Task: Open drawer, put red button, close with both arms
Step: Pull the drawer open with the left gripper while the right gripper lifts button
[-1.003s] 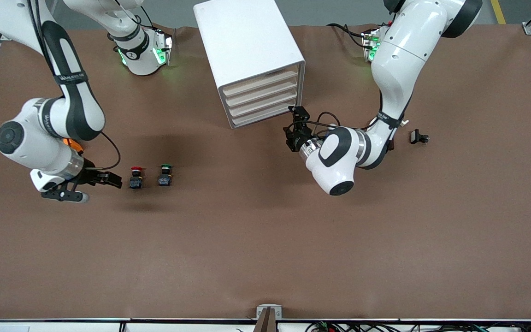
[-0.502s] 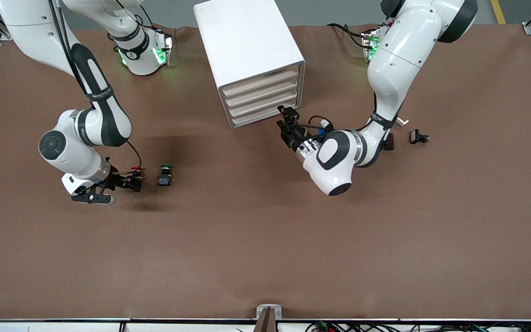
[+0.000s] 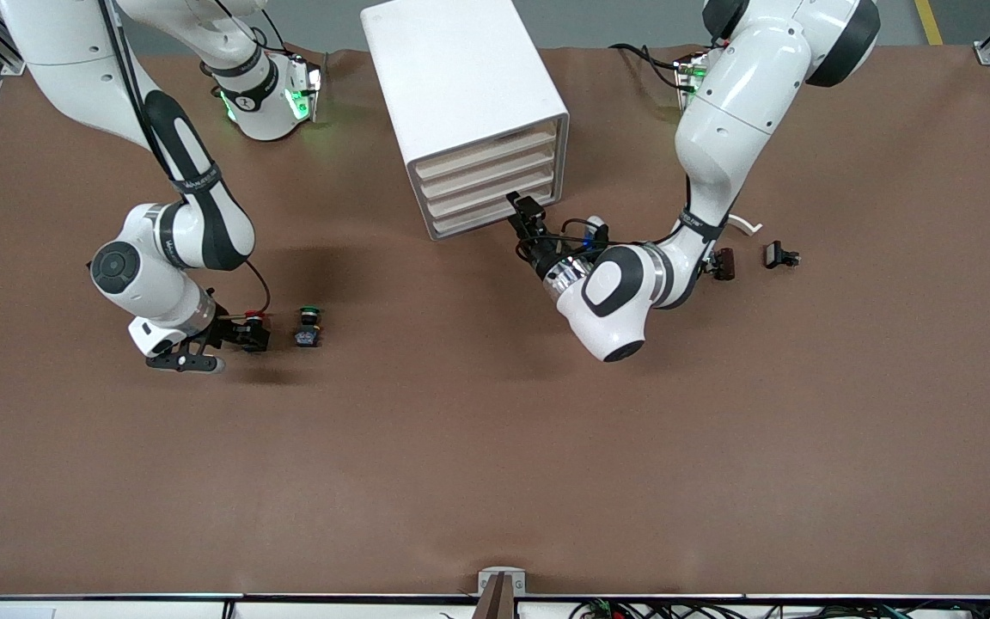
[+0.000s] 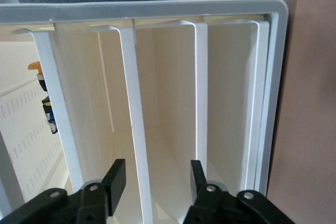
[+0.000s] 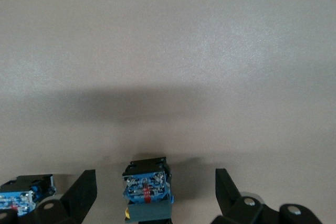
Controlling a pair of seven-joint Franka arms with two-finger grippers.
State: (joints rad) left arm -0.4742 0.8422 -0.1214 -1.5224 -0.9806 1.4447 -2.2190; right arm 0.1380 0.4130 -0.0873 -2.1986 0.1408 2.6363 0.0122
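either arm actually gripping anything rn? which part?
Nothing held. Right tool is open, fingers straddling the red button without touching. Left tool is open at the cabinet, fingers either side of a drawer front, not clamped.

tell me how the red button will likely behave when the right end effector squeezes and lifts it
The red button looks like hard molded plastic, so probably stiff and unlikely to deform between the open fingers of the right end effector. It is small beside the arm, so likely light. Its mushroom cap sits at one end of a narrow body lying on its side, so an off-center push could turn or slide it toward the green button.
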